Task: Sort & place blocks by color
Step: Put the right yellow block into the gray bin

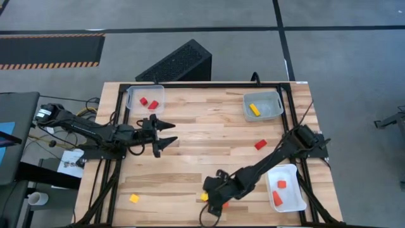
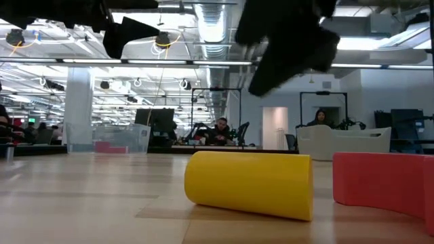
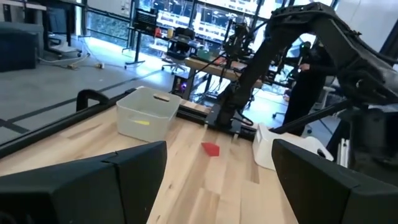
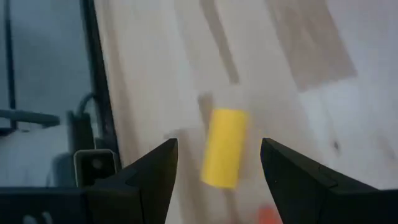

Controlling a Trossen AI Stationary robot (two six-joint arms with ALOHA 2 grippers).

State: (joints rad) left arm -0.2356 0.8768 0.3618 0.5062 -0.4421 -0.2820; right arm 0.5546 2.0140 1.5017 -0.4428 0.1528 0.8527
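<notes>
Wooden table (image 1: 209,136) — bright office behind.

Below my right gripper (image 4: 217,165), whose fingers stand spread, lies a yellow cylinder block (image 4: 224,148) on its side on the bare wood, an orange-red curved block (image 2: 383,181) just beside it. A yellow cube (image 1: 134,198) sits near the front left. A red block (image 1: 260,144) lies mid-table. Two red blocks (image 1: 149,102), a yellow bar (image 1: 254,109) and two orange blocks (image 1: 279,192) rest in trays.
</notes>
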